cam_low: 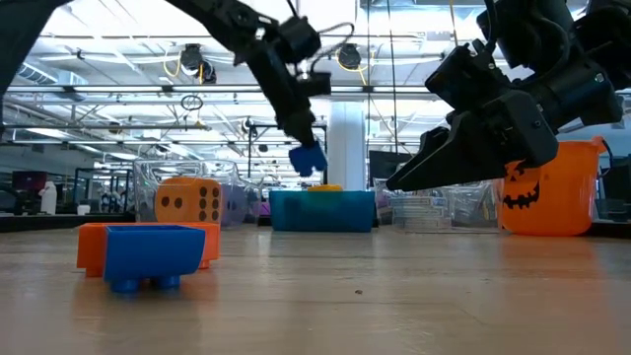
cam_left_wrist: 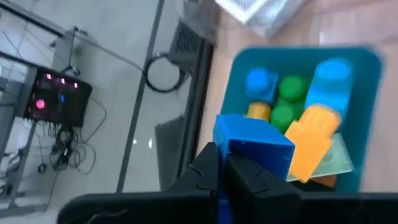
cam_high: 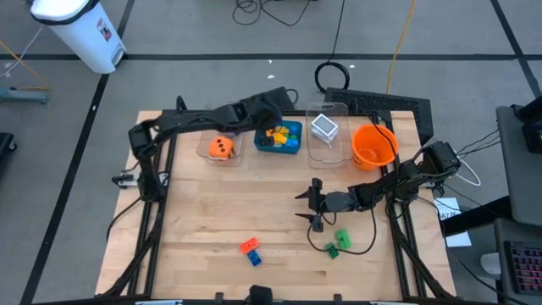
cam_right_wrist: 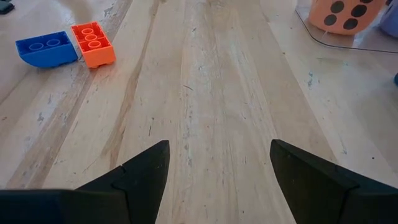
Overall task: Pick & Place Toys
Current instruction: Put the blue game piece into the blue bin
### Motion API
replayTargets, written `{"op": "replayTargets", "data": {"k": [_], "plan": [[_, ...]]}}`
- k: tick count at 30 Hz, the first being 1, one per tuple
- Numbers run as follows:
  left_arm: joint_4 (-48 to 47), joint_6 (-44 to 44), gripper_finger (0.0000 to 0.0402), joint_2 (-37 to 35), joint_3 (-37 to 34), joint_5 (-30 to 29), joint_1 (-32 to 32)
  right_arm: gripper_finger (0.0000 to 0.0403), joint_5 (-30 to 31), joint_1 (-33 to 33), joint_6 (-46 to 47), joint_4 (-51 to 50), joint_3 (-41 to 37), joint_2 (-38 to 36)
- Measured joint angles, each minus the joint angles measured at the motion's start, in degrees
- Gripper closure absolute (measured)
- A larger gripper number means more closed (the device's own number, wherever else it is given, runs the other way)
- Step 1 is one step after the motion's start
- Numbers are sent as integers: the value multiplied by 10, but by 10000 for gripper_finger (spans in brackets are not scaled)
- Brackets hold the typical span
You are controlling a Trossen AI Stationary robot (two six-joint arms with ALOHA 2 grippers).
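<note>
blue brick (cam_left_wrist: 255, 144), clamped in our left gripper (cam_left_wrist: 222, 167), hangs over the teal tray (cam_left_wrist: 367, 124). we judge it light, rigid and slick: grip flat sides. right gripper (cam_right_wrist: 217, 163), fingers apart, faces bare table.

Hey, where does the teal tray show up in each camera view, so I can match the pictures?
High view: teal tray at the table's far side, under the left gripper.
Low view: teal tray centre, at the back, below the held blue brick.
Left wrist view: teal tray, half full of bricks.
Right wrist view: not in it.
Shared landmark: the orange dotted die.
</note>
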Motion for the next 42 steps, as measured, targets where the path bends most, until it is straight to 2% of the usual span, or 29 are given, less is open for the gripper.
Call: {"op": "replayTargets", "data": {"k": [7, 11, 22, 42], "plan": [[17, -15, 395, 35, 0, -23, 17, 133, -5, 0, 0, -4, 0, 0], [16, -15, 398, 36, -1, -23, 20, 133, -29, 0, 0, -4, 0, 0], [-5, -28, 394, 36, -2, -23, 22, 133, -28, 0, 0, -4, 0, 0], [-21, -43, 228, 36, -2, 23, 28, 133, -29, 0, 0, -4, 0, 0]]}}
